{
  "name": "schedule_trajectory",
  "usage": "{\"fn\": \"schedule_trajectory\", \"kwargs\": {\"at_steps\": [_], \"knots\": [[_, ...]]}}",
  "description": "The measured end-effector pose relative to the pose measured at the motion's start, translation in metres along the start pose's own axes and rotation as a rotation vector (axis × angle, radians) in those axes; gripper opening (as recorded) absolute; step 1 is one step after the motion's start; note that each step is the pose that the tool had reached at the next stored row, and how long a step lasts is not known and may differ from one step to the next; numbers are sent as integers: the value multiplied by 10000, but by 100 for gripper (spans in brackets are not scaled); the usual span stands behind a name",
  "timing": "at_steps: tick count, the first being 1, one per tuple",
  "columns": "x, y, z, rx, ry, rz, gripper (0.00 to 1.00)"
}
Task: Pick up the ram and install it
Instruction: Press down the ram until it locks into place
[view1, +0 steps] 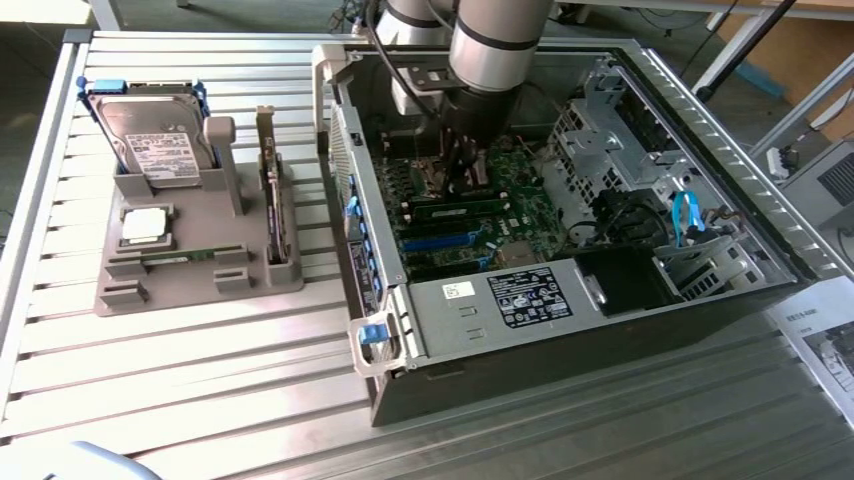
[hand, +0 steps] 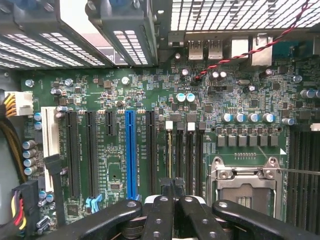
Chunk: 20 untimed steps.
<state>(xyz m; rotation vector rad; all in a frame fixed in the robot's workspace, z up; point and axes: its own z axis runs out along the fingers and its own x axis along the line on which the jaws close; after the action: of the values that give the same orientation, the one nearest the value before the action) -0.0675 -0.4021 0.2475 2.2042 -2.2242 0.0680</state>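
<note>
Since the ram (view1: 451, 209) is a thin, light, stiff board with fragile chips, hold it by its long edges, judged.

Nearest in the open computer case (view1: 561, 345) is the power supply (view1: 527, 295). Beyond it, the ram appears to stand in a motherboard (hand: 115, 90) slot. The tool (hand: 173, 187) is just above it, clenched, nothing visibly held.

On the bench (view1: 200, 380), at the exterior view's left, a grey holder (view1: 174, 285) carries a hard drive (view1: 154, 135) and an expansion card (view1: 274, 200).

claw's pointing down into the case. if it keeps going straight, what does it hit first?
Most likely the motherboard, at the memory slots beside the CPU socket. The shut claw sits directly over those slots in the wrist view; depth is unclear, so the remaining gap can't be judged.
</note>
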Motion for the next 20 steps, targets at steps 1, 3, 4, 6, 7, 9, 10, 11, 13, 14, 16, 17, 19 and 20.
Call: {"fn": "schedule_trajectory", "kwargs": {"at_steps": [1,3,4,6,7,9,10,11,13,14,16,17,19,20], "knots": [[0,0,-11,0,2,0,10],[1,-1,-19,0,3,-1,10],[1,-1,-19,1,2,-1,10],[1,0,-19,1,3,0,10],[1,0,-19,1,3,0,10],[1,11,-21,-1,5,0,10],[1,23,-21,-1,5,0,10],[2,38,-21,-1,4,0,10],[2,71,-21,0,3,1,10],[2,89,-22,0,3,0,10],[2,131,-23,0,3,-1,10],[2,151,-23,0,3,-1,10],[3,195,-24,0,2,0,10],[3,217,-25,0,3,0,10]]}}
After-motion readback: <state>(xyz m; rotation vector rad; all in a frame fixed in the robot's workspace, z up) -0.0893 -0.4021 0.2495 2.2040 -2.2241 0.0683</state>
